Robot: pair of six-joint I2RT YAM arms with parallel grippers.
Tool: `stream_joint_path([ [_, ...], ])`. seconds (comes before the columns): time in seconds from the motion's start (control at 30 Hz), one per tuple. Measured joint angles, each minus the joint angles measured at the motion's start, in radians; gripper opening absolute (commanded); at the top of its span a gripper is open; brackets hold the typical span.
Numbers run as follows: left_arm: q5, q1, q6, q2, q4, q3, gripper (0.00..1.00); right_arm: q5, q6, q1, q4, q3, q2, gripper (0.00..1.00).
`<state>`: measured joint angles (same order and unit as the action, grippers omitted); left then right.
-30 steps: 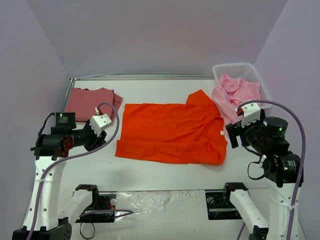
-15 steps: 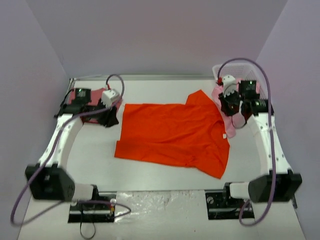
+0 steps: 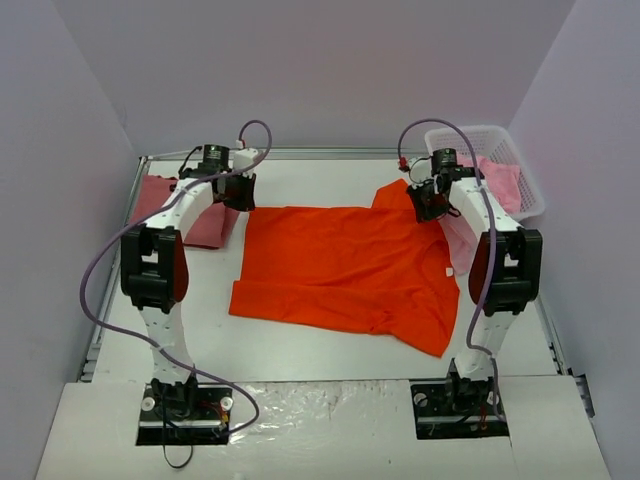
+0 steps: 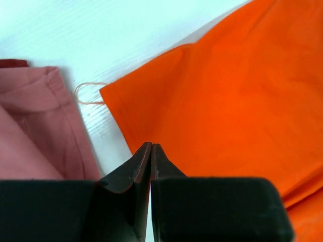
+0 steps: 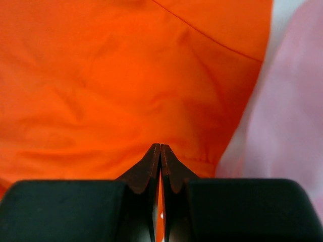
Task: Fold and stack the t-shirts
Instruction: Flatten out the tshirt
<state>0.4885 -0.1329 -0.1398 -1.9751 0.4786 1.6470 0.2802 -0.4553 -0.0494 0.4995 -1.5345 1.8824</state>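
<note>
Across the middle of the table [image 3: 330, 345], the orange shirt [image 3: 340, 265] is lying spread out and mostly flat, with one sleeve poking toward the far right corner and its near right corner trailing toward the near edge.

At the shirt's far left corner, the left arm is reaching out long and its left fingers [image 3: 240, 194] are pointing down at the cloth. In the left wrist view those fingers [image 4: 132, 170] are pressing together, their tips still in the air above the edge of the orange shirt [image 4: 227, 91] where it meets bare table. No cloth is caught between them. A thin loose thread [image 4: 88, 94] is looping off the shirt's corner just beyond.

Beside that corner, toward the left edge, the rose shirt [image 3: 200, 222] is lying folded, apart from the orange one by a strip of table.

On the far right side of the shirt, by the sleeve, the right fingers [image 3: 425, 206] are coming down on the cloth. Seen from the right wrist, these fingers [image 5: 145, 171] are closed tight with their tips still in the air above the orange cloth [image 5: 101, 75]. They have no grip on it.

Just right of them the pink shirts [image 3: 497, 182] are spilling from the white basket [image 3: 470, 133] in the far right corner down onto the table.
</note>
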Motion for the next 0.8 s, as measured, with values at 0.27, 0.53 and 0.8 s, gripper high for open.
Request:
stream_joint_path([
  [0.27,-0.041,-0.044,0.037,-0.136,-0.01,0.061,0.02,-0.024,0.0,-0.039,-0.021,-0.062,0.171,0.0],
  [0.53,-0.079,-0.06,0.039,-0.269,0.032,0.142,0.02,-0.047,0.0,-0.043,-0.024,-0.07,0.221,0.0],
  [0.8,-0.121,-0.063,0.048,-0.353,0.091,0.292,0.02,-0.063,0.0,-0.044,-0.029,-0.112,0.289,0.0],
])
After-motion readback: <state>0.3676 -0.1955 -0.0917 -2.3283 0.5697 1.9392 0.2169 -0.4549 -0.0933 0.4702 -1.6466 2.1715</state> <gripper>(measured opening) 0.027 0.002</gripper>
